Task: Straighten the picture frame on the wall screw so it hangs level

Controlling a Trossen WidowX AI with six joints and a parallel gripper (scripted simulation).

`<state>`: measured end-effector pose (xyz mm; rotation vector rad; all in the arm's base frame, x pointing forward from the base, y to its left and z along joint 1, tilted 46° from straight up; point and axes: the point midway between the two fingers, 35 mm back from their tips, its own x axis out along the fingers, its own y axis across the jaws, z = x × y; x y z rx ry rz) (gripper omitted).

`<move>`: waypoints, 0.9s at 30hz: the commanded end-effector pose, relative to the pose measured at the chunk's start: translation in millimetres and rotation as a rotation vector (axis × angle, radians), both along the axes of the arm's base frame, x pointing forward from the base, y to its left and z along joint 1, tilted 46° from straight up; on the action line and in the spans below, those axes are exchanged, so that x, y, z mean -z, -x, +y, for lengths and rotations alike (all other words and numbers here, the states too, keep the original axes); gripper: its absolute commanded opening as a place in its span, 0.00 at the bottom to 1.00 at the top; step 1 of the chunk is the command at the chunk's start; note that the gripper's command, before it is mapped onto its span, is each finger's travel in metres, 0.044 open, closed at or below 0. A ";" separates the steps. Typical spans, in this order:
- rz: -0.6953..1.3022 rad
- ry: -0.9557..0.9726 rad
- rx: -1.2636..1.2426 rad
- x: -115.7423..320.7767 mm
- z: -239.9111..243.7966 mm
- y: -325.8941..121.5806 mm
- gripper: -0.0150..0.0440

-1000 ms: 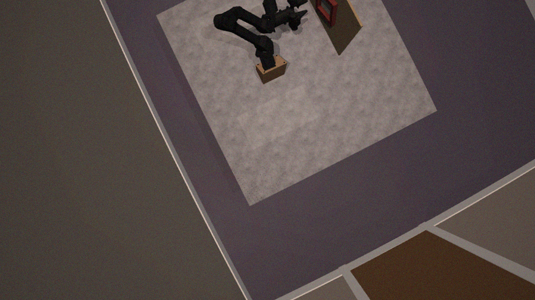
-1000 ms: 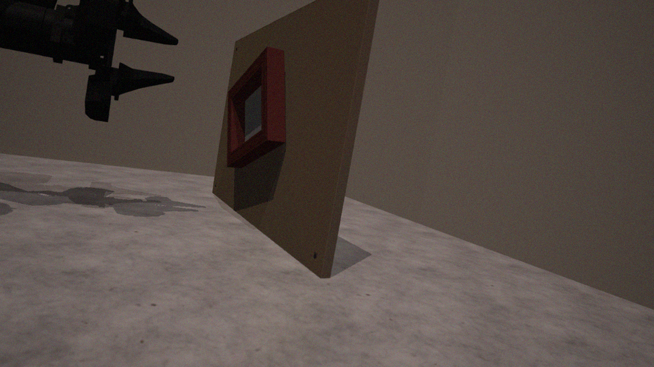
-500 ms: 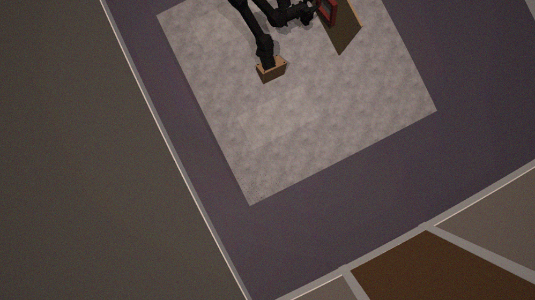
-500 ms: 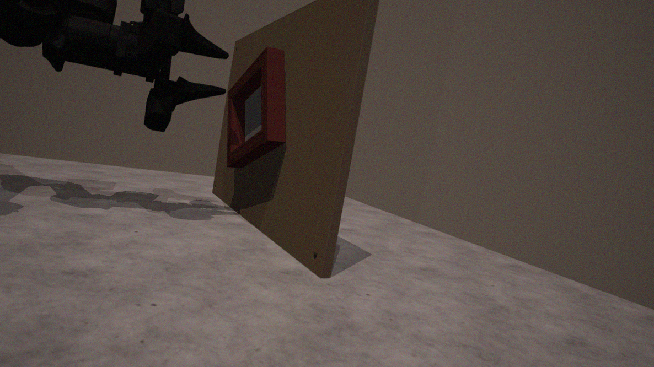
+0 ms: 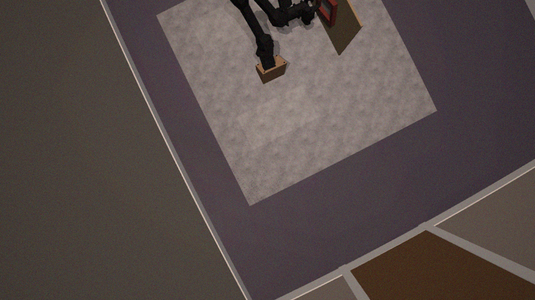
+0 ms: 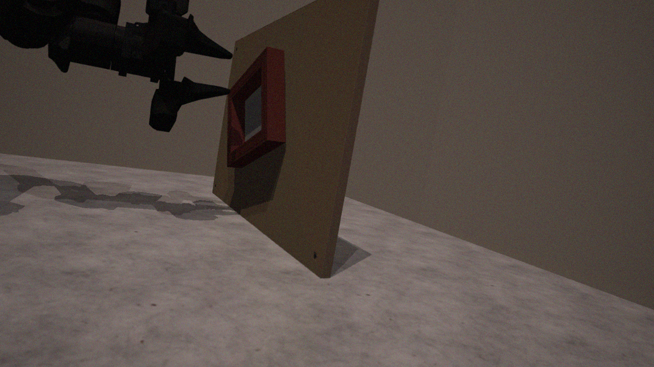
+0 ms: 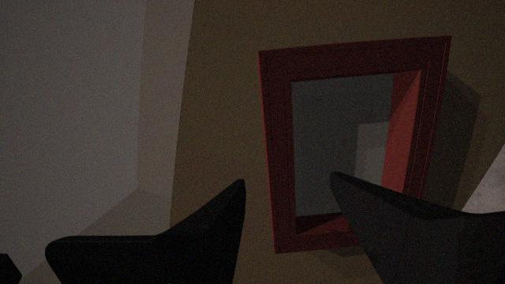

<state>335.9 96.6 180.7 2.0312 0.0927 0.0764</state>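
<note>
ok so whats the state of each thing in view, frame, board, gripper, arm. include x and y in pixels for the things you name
Picture frame (image 5: 335,12) (image 6: 274,96) (image 7: 282,158): hanging on the board, not gripped.
Board (image 5: 347,21) (image 6: 316,108) (image 7: 221,99): standing upright.
Gripper (image 5: 318,0) (image 6: 231,73) (image 7: 286,182): open, fingertips near the frame.
Arm (image 5: 251,17) (image 6: 93,42): reaching toward the board.

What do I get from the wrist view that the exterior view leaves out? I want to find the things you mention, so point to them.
Only the wrist view: the lighter patch on the grey panel inside the frame, and one finger overlapping that panel from this angle.

Only the exterior view: the arm's shadow (image 6: 122,198) on the ground and the board's bottom edge.

Both: the red frame (image 6: 274,96) (image 7: 280,158) on the tan board (image 6: 311,118) (image 7: 221,118), and the open gripper (image 6: 231,73) (image 7: 286,182) with nothing between its fingers.
</note>
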 end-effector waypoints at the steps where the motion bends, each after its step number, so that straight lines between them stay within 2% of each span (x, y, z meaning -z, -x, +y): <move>1: -0.004 -0.006 -0.003 -1.8 1.0 -2.9 0.69; 27: -0.006 -0.006 -0.003 -2.8 4.7 -40.0 0.69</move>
